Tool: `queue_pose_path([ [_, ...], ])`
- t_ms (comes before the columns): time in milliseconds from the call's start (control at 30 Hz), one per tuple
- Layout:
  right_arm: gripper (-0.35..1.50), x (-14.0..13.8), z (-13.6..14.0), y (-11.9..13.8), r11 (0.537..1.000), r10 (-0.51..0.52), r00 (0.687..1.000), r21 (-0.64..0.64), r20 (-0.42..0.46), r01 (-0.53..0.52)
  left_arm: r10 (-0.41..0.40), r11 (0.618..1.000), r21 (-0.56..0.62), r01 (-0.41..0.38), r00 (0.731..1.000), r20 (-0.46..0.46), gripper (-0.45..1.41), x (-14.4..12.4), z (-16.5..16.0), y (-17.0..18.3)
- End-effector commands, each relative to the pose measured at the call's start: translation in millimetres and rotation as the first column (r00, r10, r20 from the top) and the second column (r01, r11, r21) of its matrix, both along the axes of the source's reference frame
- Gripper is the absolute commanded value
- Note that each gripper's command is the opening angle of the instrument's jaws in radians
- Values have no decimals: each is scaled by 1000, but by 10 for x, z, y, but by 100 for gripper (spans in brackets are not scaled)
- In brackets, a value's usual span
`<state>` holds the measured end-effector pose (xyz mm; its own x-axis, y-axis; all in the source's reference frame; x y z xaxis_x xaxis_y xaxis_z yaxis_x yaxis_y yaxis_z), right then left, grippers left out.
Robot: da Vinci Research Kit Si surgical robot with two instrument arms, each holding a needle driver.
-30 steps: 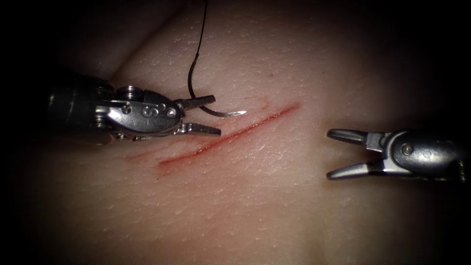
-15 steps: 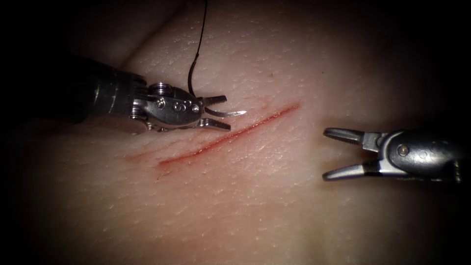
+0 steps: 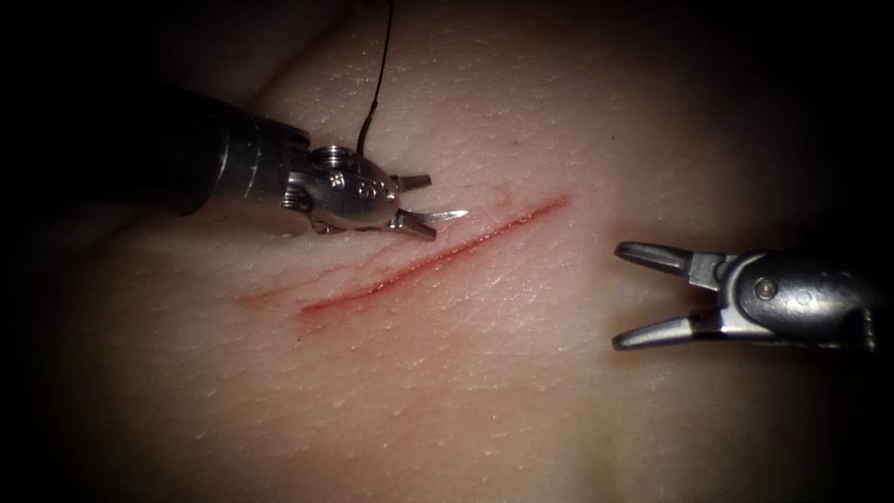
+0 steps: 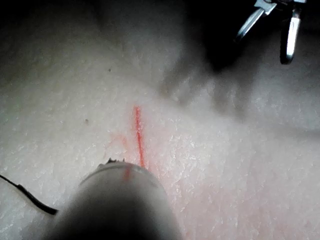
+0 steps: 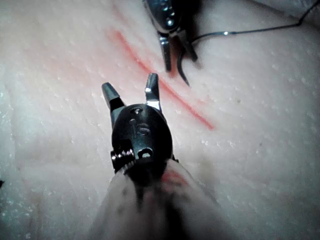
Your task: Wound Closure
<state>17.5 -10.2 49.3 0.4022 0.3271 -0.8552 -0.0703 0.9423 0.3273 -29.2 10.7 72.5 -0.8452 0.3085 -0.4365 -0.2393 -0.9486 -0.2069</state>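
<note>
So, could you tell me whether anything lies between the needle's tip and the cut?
Nothing visible does. The left tool has its jaws around the needle, whose tip is free above the tissue, left of the cut; only bare skin lies between. The right tool, open and empty, is right of the cut.

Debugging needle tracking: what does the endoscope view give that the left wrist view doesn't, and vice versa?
Endoscope: the left hand, jaws open, with the needle lying between them, no grip evident. The needle's tip is left of the cut and not in the tissue.
Left wrist: the left arm's shaft seen from behind, with a stretch of thread lying on the tissue beside it.
Both: the cut, the tissue, the thread, and the right hand, open and holding nothing, right of the cut.
</note>
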Motion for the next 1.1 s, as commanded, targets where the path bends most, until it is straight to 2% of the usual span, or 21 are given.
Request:
queue_pose_path([
  [33, 68, 6, 5, -6, 1000, -1, 1000, 2, -2, 1, 5, 1000, 4, -5, 1000, -5, 48, -6, 8, -6],
  [333, 68, 8, 4, -6, 1000, 0, 1000, 2, -1, 0, 21, 1000, 8, -21, 999, -24, 52, -13, 28, -10],
  [467, 78, 13, 4, -7, 1000, 4, 1000, 1, 1, -4, 15, 1000, 9, -15, 999, -29, 40, -16, 31, -6],
  [533, 81, 15, 4, -7, 1000, 6, 1000, 1, 2, -6, 12, 1000, 9, -12, 999, -31, 3, -18, 31, -6],
  [567, 81, 15, 4, -7, 1000, 6, 1000, 1, 2, -6, 12, 1000, 9, -12, 999, -31, -7, -18, 31, -6],
  [633, 81, 15, 4, -7, 1000, 6, 1000, 1, 2, -6, 12, 1000, 9, -12, 999, -31, -39, -18, 30, -7],
  [667, 81, 15, 4, -7, 1000, 6, 1000, 1, 2, -6, 12, 1000, 10, -12, 999, -29, -45, -18, 30, -7],
  [867, 81, 15, 4, -7, 1000, 6, 1000, 1, 2, -6, 21, 999, 31, -21, 1000, -5, -45, -17, 25, -9],
  [900, 78, 15, 4, -7, 1000, 6, 1000, 1, 2, -6, 18, 999, 33, -18, 1000, 10, -45, -16, 23, -9],
  [1000, 49, 15, 4, -5, 1000, 6, 1000, 3, 3, -6, 19, 1000, 21, -21, 997, 76, -45, -13, 14, -12],
  [1033, 44, 15, 4, -2, 1000, 10, 1000, 4, 3, -10, 22, 1000, 4, -23, 992, 125, -45, -9, 4, -14],
  [1100, 46, 16, 4, 1, 1000, 26, 1000, 7, -3, -26, 31, 999, -13, -30, 986, 165, -45, -5, -6, -15],
])
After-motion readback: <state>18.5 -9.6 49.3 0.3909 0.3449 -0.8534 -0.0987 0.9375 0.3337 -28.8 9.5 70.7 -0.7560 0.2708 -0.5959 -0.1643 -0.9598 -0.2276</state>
